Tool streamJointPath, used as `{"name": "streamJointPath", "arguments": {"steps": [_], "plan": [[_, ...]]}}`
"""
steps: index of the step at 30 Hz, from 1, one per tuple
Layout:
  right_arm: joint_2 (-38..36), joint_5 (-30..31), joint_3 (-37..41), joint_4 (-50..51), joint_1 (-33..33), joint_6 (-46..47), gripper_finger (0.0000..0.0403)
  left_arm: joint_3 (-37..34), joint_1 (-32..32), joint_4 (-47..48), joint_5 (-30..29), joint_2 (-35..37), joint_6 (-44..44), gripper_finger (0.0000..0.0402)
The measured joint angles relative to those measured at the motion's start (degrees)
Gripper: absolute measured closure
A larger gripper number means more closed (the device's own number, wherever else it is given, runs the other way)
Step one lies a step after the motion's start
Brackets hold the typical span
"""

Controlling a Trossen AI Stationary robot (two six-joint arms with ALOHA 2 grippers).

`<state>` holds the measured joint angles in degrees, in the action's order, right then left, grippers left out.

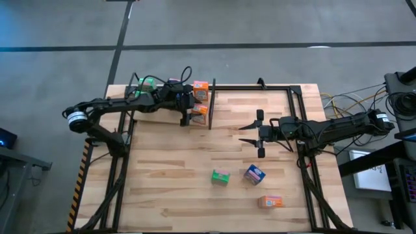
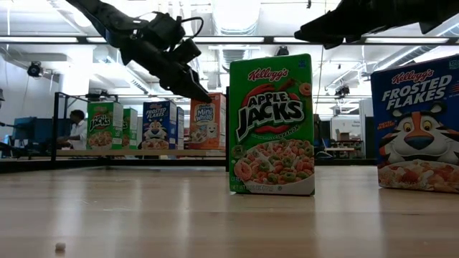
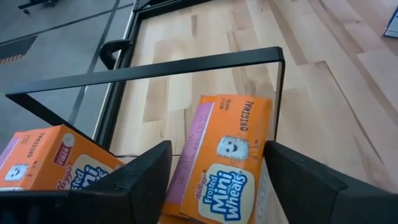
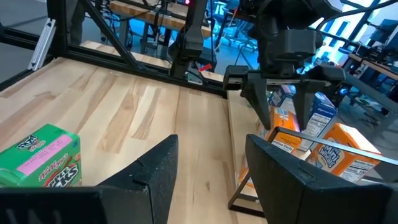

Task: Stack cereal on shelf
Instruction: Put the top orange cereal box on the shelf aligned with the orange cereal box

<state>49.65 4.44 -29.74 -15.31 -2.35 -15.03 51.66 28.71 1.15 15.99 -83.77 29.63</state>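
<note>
My left gripper (image 1: 188, 108) is open over the shelf (image 1: 162, 116) at the table's far left. Its fingers point down on either side of an orange Mini Wheats box (image 3: 224, 162), beside the black divider rod (image 1: 212, 104). A second orange box (image 3: 50, 162) stands next to it, and green (image 2: 104, 125) and blue boxes (image 2: 159, 125) stand further along the plank. My right gripper (image 1: 246, 133) is open above the table's middle and holds nothing. A green box (image 1: 221, 176), a blue box (image 1: 255, 174) and an orange box (image 1: 270, 201) sit on the tabletop.
The black metal frame (image 1: 286, 88) runs along the table's far and right sides, and its thin bar (image 3: 186, 65) crosses just beyond the left fingers. Bare wood lies between the shelf and the three loose boxes. A person (image 2: 72, 129) sits in the room beyond the table.
</note>
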Motion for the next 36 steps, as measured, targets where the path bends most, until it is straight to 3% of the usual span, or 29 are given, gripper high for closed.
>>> {"name": "streamJointPath", "arguments": {"steps": [9, 36], "plan": [[0.02, 0.07, 0.00, 0.02, 0.00, 0.00, 0.0225, 0.00, 0.00, 0.07, 0.00, 0.05, 0.41, 0.0196], [0.07, 0.11, 0.07, 0.04, 0.02, 0.04, 0.0225, 4.11, 6.38, -2.54, 1.55, -2.36, 1.40, 0.0198]]}}
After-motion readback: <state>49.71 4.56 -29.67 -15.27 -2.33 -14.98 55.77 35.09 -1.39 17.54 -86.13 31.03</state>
